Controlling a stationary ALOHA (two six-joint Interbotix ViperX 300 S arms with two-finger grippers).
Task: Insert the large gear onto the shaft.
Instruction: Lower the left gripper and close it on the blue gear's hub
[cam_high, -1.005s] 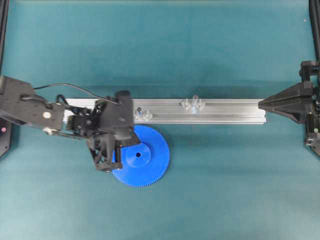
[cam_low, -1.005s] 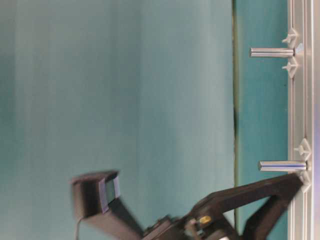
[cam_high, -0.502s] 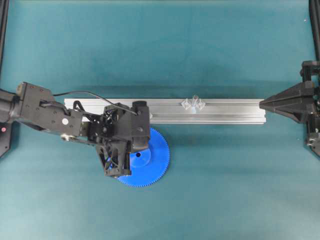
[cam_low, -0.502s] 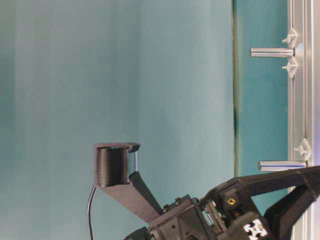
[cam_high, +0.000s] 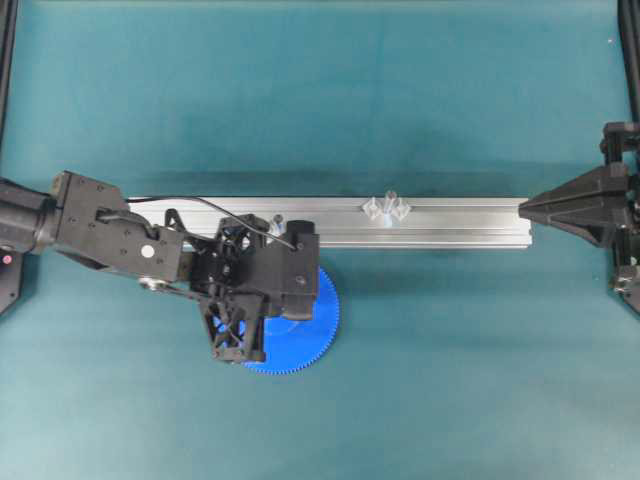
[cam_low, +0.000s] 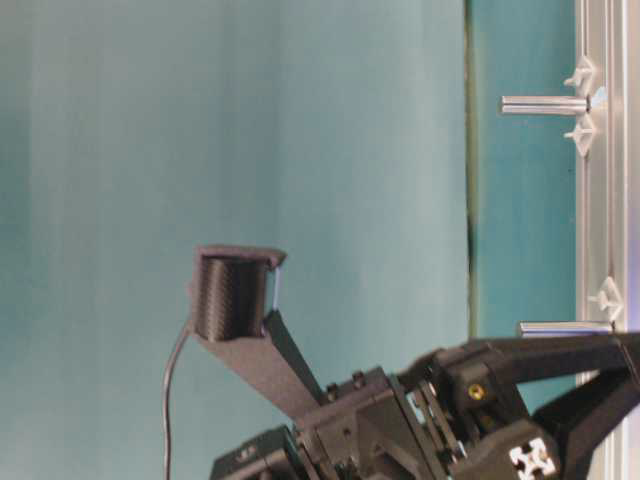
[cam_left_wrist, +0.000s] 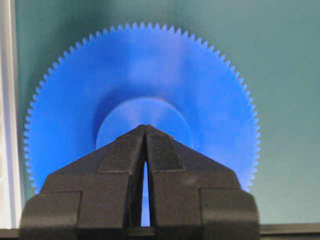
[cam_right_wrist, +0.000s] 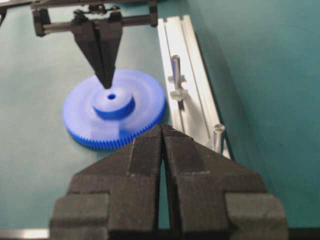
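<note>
Overhead view: large gear and left claw carry no readable writing.

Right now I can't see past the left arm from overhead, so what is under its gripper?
The blue gear lies flat under the shut left gripper, tips over its hub by the centre hole. Overhead, the arm hides most of it.

Bright-blue toothed plastic gear disc with a smooth, faintly glossy face, thin grey metal pin with a polished sheen, long brushed-aluminium grooved rail, matt black plastic left pincer, matt teal surface
</note>
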